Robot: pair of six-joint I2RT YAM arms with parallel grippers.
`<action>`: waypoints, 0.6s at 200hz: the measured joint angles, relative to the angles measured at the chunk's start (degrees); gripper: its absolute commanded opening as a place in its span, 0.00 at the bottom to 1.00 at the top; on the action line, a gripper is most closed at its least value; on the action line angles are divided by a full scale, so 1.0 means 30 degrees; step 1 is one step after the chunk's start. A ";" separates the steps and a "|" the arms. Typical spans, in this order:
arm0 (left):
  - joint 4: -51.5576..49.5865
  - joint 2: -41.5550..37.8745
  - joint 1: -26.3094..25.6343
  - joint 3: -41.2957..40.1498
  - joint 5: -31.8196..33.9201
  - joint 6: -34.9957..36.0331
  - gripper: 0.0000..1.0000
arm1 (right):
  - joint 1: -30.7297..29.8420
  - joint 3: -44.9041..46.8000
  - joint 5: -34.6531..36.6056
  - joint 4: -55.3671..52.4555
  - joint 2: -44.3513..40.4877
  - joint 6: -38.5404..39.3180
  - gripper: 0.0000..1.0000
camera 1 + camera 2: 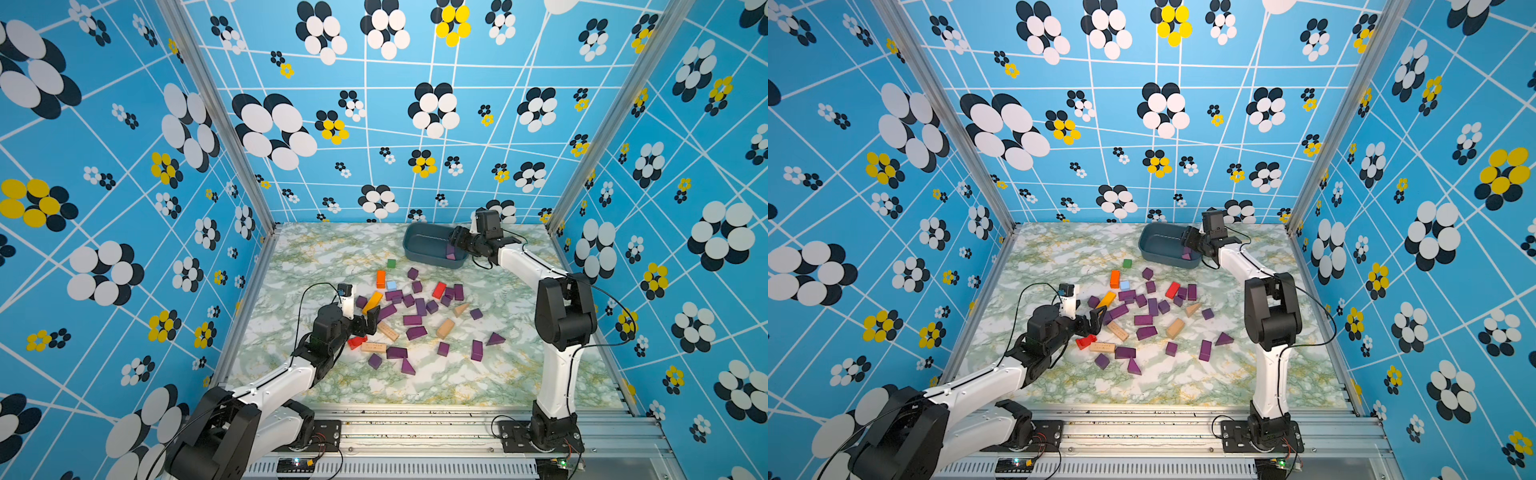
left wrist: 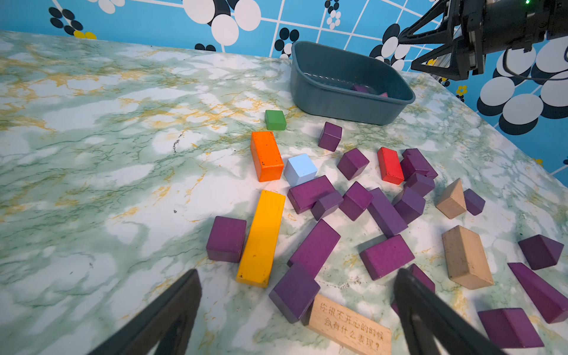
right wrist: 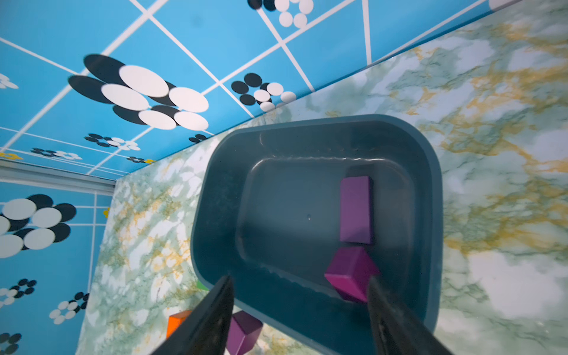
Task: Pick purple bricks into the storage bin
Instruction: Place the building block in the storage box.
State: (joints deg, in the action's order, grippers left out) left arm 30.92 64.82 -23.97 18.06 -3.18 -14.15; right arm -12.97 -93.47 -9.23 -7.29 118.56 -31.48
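The right claw (image 3: 299,278) hangs over the storage bin (image 3: 307,144), which sits near the far edge of the tabletop (image 1: 332,257), toward its far right corner. Its jaws stand apart and clamp nothing. A purple cube (image 3: 350,273) sits tilted inside the bin just beside one finger, touching a purple bar (image 3: 356,209) that lies flat on the bin's floor. The step in hand looks like the drop-off. To do it well, the claw should rise straight up, keeping its fingers clear of the bin's near wall so the tub is not dragged.

The left claw (image 2: 296,273) is spread wide and empty, low over the near left side of the pile. Between its fingers lies a purple block (image 2: 295,295) that touches a tan lettered block (image 2: 350,325) and sits near the end of a yellow bar (image 2: 261,238). A clean pick would close on that purple block's two free faces and take neither neighbour with it.

The remaining purple bricks (image 1: 411,320) are scattered across the middle of the tabletop among other colours. They are dark, matt-painted wooden cubes, bars and wedges with crisp edges. Several touch or lean on each other, so most of the task looks undone.
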 measured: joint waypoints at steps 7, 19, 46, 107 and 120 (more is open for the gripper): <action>-0.0007 0.0000 0.0000 0.0000 0.0044 0.0000 0.99 | 0.0007 0.0058 -0.0058 0.0153 -0.0044 0.0073 0.72; -0.0022 0.0000 0.0000 0.0000 0.0066 0.0022 1.00 | 0.0015 0.0663 -0.0109 0.0408 -0.0474 0.0291 0.72; -0.0226 -0.0175 0.0000 0.0000 0.0102 0.0066 0.99 | 0.0015 0.3191 -0.0058 0.0408 -0.2739 0.0860 0.73; -0.0197 -0.0408 0.0000 0.0000 0.0372 -0.0022 1.00 | 0.0015 0.9668 0.0991 0.0532 -0.9916 0.1989 0.78; -0.0160 -0.0160 0.0000 0.0000 0.0357 -0.0087 0.99 | 0.0015 1.1001 0.1188 0.0525 -1.1140 0.2448 0.80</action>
State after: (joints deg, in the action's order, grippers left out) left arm 30.44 64.34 -23.97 18.06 -2.11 -14.41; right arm -12.93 -60.47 -5.67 -5.72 85.14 -24.14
